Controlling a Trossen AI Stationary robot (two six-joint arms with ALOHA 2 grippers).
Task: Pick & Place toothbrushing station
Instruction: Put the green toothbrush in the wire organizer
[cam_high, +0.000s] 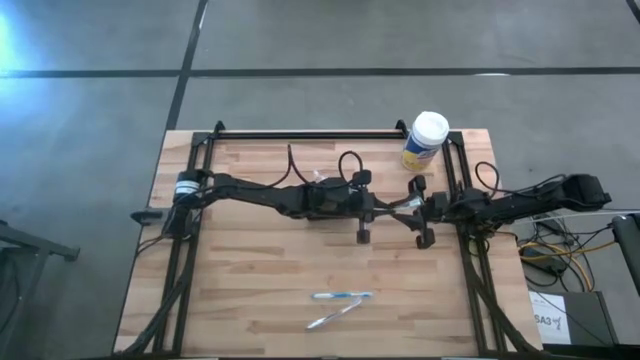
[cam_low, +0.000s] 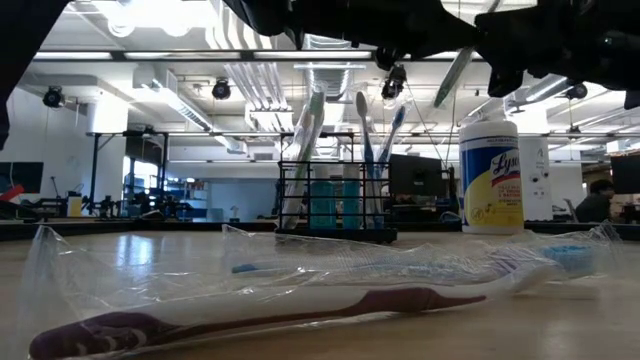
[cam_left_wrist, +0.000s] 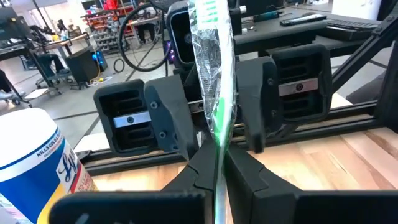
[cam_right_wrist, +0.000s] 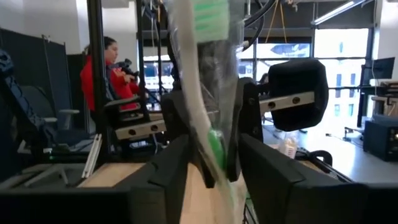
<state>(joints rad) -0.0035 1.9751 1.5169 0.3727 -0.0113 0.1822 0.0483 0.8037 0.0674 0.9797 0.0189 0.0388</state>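
The toothbrushing station (cam_low: 335, 205), a black mesh caddy with toothbrushes standing upright in it, rests on the table. In the high view my left arm mostly hides it. Both grippers meet above mid-table. My left gripper (cam_high: 387, 207) is shut on a green-and-white toothbrush in clear wrap (cam_left_wrist: 211, 74). It also shows in the low view (cam_low: 455, 75). My right gripper (cam_high: 407, 205) faces it, open, a finger on either side of the same toothbrush (cam_right_wrist: 208, 124). I cannot tell whether it touches the wrap. My left gripper pinches the wrapped toothbrush's handle (cam_left_wrist: 217, 146) between its two fingertips. The fingers come level from the table's left side and lie across the handle. The toothbrush is lifted clear of the table, and its green head end (cam_left_wrist: 208, 12) points away past the fingers.
A white-lidded, yellow-labelled canister (cam_high: 425, 140) stands at the far right of the table. Two more wrapped toothbrushes lie near the front edge, a blue one (cam_high: 341, 296) and a dark red one (cam_high: 335, 318). A person in red (cam_right_wrist: 102, 68) is in the room beyond.
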